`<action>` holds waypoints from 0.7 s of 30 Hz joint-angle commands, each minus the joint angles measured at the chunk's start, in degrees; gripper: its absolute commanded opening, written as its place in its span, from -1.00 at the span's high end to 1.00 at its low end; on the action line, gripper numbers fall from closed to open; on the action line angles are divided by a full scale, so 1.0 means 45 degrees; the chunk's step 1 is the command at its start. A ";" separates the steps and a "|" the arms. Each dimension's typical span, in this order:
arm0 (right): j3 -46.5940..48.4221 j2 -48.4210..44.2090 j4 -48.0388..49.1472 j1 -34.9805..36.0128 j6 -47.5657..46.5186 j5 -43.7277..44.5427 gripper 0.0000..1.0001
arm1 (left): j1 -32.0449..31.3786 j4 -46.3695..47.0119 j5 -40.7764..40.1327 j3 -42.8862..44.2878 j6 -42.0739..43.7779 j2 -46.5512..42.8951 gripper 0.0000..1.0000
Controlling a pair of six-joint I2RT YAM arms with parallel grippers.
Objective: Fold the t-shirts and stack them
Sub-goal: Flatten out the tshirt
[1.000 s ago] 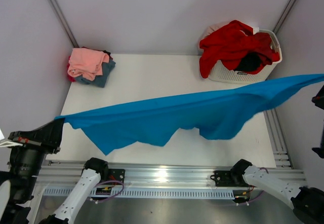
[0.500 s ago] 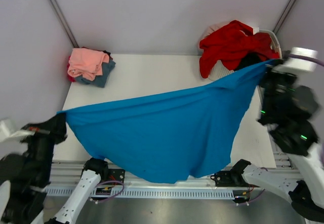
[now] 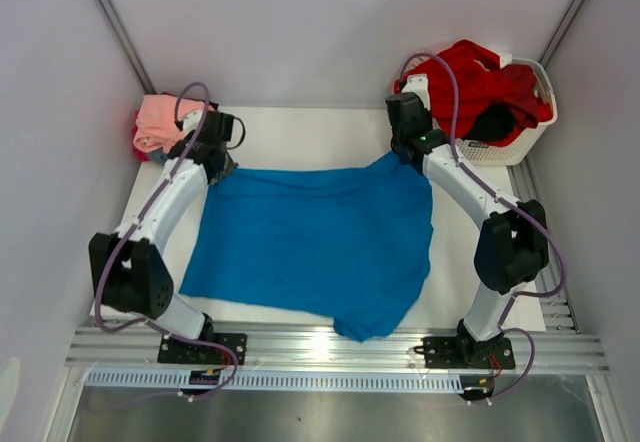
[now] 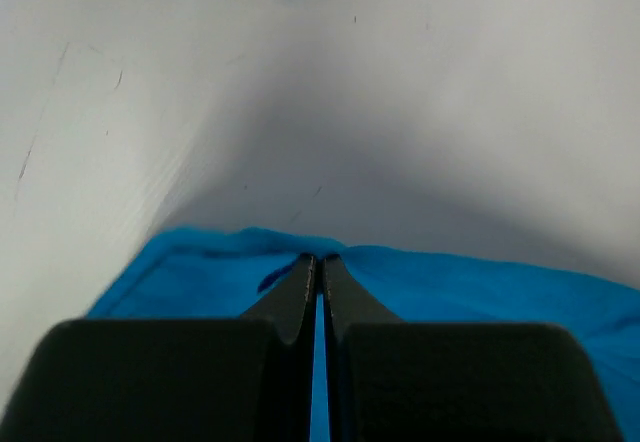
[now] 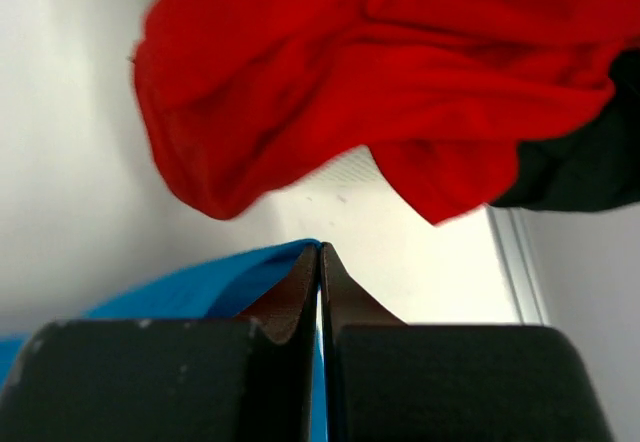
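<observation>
From above, I see the bright blue t-shirt point(image 3: 310, 242) lying spread mid-table point(image 3: 480, 292), its far corners pinched by the left gripper point(image 3: 220, 168) and right gripper point(image 3: 404, 156). Left wrist: jaws clamped tight on the blue far edge. Right wrist: jaws clamped on the blue corner, with the red t-shirt point(image 5: 380, 62) hanging just beyond.

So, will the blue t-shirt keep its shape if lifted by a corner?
Probably not: the blue t-shirt lies limp with a wavy edge, so it would likely sag. Likely thin: the left pincer nearly closes on it.
</observation>
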 commanded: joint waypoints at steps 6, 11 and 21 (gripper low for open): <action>0.0781 0.0257 0.1345 0.0343 0.0364 -0.0449 1.00 | 0.0778 -0.0402 -0.0483 0.1767 -0.0348 0.1928 0.99; -0.0098 0.0394 0.1873 0.0812 0.0187 -0.0079 1.00 | 0.0994 0.0284 0.0589 0.1257 0.0003 0.1772 0.99; -0.1914 -0.1206 0.1580 0.1418 0.0695 -0.0156 1.00 | 0.1130 0.1163 0.0884 0.0144 0.0297 0.0328 0.99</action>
